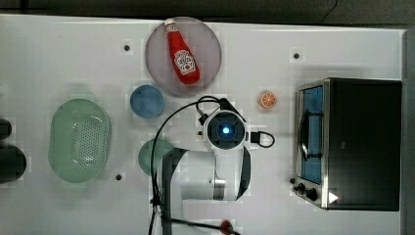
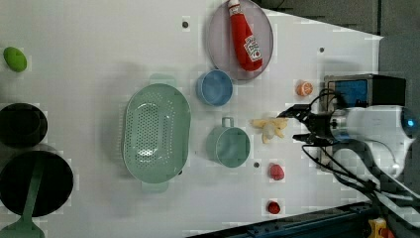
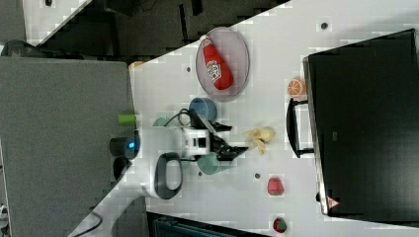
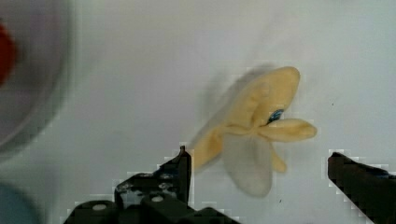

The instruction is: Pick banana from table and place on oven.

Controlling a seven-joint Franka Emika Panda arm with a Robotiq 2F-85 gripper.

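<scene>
On the white counter (image 2: 99, 39), between cup and oven, lies the banana (image 2: 270, 129), pale yellow, peel flaps splayed, flat and free of any grip. Sits just past the claw's tips in the wrist view, banana (image 4: 254, 135) framed between the two black fingers, which suggests an approach lined up to straddle it. Claw (image 2: 299, 125) spread wide, holding nothing, poised near the fruit in the left view and not touching it; same in the right view, claw (image 3: 228, 139) aimed at the banana (image 3: 258, 137). Wide spread probably chosen to clear the banana's splayed peel flaps before pinching.

Nearby: green cup (image 2: 229, 145) just beside the banana; orange slice (image 2: 304, 88) apart from it, toward the oven; two red fruits (image 2: 276, 172) to the other side. Farther out: blue bowl (image 2: 215, 88), plate (image 2: 223, 54) carrying a ketchup bottle (image 2: 245, 37), green colander (image 2: 156, 131). Oven (image 1: 364, 142) stands at the top view's right, black roof bare and flat, a ready landing spot. Pick not yet made; lowering and closing likely next.
</scene>
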